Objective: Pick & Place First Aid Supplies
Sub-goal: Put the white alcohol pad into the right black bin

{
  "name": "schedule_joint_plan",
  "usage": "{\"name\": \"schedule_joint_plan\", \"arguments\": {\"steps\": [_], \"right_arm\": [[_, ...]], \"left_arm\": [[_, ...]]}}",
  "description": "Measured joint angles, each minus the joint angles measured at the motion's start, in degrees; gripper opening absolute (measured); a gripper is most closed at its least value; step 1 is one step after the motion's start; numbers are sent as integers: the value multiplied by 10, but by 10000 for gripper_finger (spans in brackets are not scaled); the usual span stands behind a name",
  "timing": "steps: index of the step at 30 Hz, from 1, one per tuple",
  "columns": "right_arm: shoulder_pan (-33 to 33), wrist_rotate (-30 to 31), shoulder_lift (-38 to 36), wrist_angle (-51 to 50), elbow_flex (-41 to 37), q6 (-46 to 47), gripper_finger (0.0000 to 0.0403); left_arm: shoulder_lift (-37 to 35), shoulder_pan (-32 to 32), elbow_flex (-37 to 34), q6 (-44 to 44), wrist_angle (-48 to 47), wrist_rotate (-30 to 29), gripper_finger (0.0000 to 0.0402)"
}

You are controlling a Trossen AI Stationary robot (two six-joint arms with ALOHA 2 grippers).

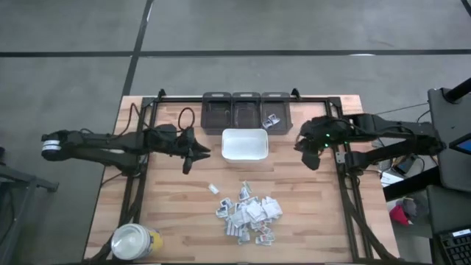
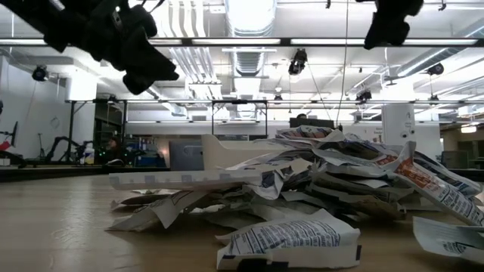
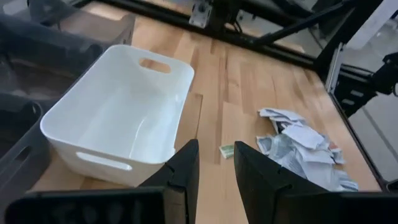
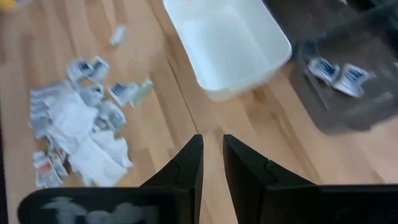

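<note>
A heap of small flat paper packets [image 1: 249,212], mostly white with grey and red print, is seen lying on the near middle of the wooden tabletop [image 1: 184,206], with one stray packet [image 1: 213,189] just apart on its left side. Two more packets [image 1: 271,121] are seen in the right-hand one of three dark bins [image 1: 277,109] at the far edge. An empty white rectangular plastic tray [image 1: 244,145] is placed between the heap and the bins.

The left claw [image 1: 187,163] is held above the tabletop left of the tray, its fingers slightly parted, nothing pinched. The right claw [image 1: 312,156] is held right of the tray, fingers narrowly parted and empty.

A round white-lidded yellow jar [image 1: 135,241] stands at the near left corner.
</note>
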Motion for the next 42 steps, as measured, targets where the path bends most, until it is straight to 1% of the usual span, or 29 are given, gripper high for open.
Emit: {"name": "schedule_joint_plan", "arguments": {"steps": [3, 6, 11, 15, 20, 24, 28, 37, 42], "right_arm": [[0, 0, -54, 66, -64, 0, 63], [0, -1, -105, 108, -119, 4, 61], [0, -8, -186, 170, -199, 18, 60], [0, -10, -246, 203, -251, 38, 66], [0, -11, -316, 255, -308, 64, 75], [0, -12, -364, 309, -351, 72, 81], [0, -21, -401, 348, -379, 73, 85], [0, -23, -435, 350, -398, 87, 83], [0, -26, -438, 364, -407, 88, 84]], "left_arm": [[0, -10, 35, -7, -63, -4, 94], [6, -25, 74, -18, -122, -13, 94], [33, -70, 133, -46, -195, -56, 94], [71, -112, 165, -78, -207, -83, 94], [136, -159, 195, -127, -208, -86, 94], [201, -197, 219, -170, -210, -86, 94], [266, -233, 250, -207, -210, -86, 94], [390, -288, 333, -248, -243, -85, 94], [457, -306, 384, -281, -309, -85, 94]]}}
